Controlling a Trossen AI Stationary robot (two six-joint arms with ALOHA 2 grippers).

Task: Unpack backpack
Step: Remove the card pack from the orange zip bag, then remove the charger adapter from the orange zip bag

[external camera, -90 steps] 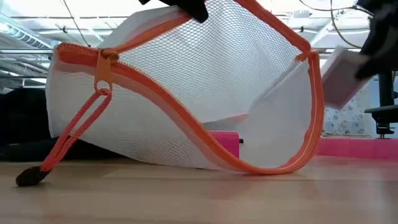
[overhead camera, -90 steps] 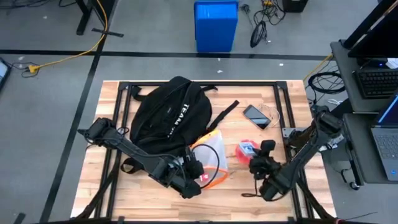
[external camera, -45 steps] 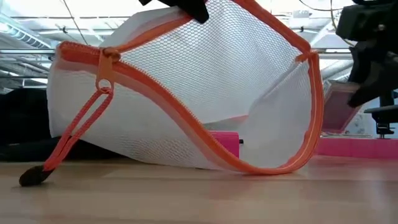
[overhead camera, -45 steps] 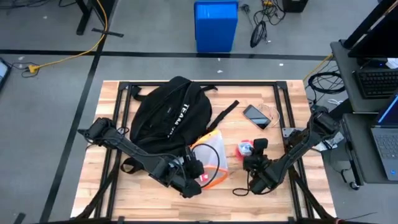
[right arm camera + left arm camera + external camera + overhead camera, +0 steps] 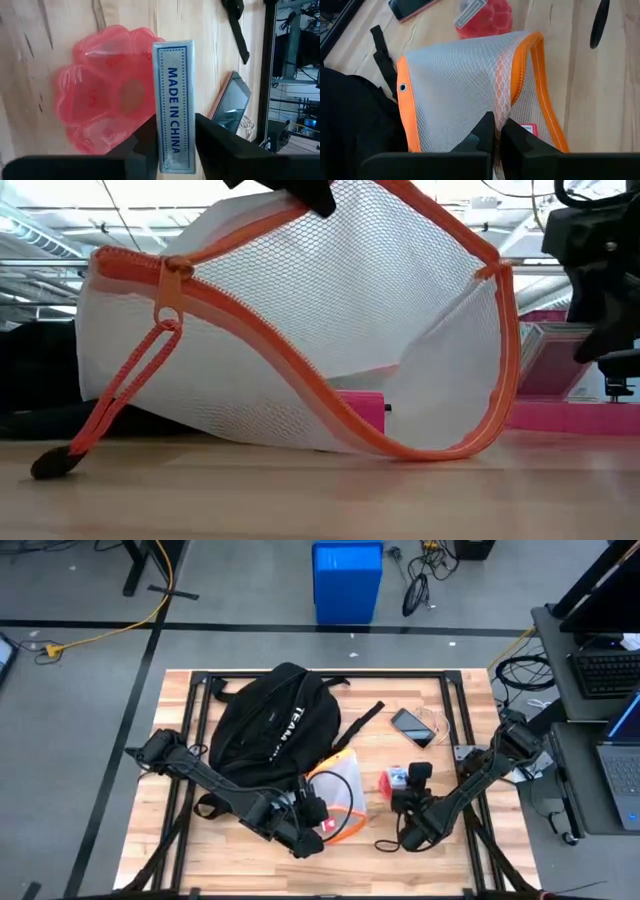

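Wooden table | right wrist only: right gripper clamps "MADE IN CHINA" box

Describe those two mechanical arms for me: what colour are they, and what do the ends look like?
Both arms are matte black, built of slim straight links joined by bulkier rounded joints. The left arm and right arm look the same. Each ends in a gripper with two flat, dark, blocky fingers: left gripper, right gripper. No markings are visible on them, but loose black cables are.

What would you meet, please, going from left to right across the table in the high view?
Large black fabric backpack → white mesh pouch with orange zipper trim → red flower-shaped plastic case → black smartphone.
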